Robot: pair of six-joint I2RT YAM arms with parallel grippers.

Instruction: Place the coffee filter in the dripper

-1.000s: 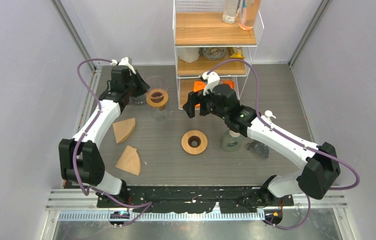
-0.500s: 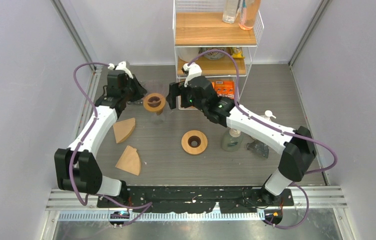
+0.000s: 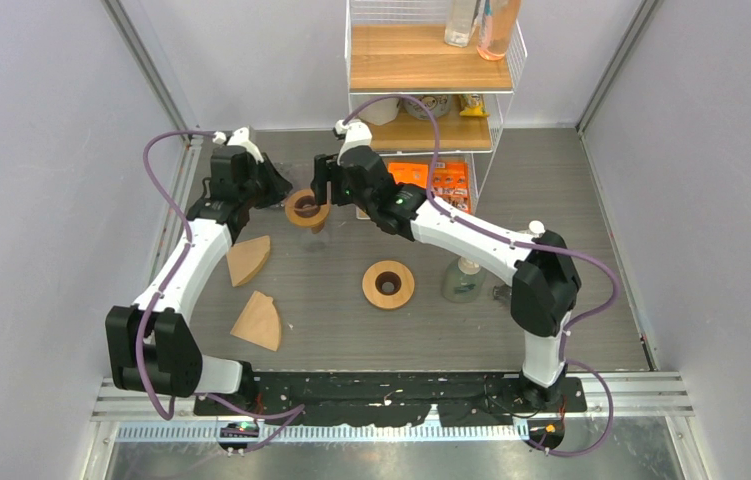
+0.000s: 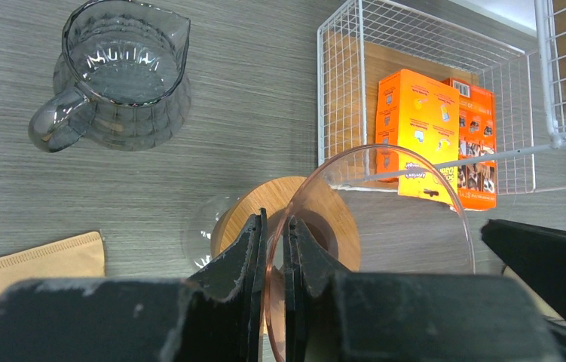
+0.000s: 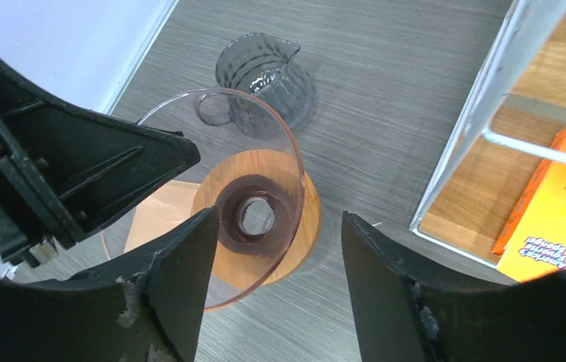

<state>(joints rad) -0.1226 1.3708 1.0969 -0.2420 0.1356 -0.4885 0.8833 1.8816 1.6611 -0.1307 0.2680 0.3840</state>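
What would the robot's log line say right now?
left end effector: shut on dripper rim | right end effector: open, near dripper | coffee filters: on table, not in dripper

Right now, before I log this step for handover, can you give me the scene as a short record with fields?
left gripper: shut on the rim of the glass dripper
right gripper: open, fingers either side of the dripper, not gripping
dripper contents: no filter inside
far coffee filter: flat on the table, untouched
near coffee filter: flat on the table, untouched
glass pitcher: upright, beside the dripper
wooden ring: mid-table, away from both grippers
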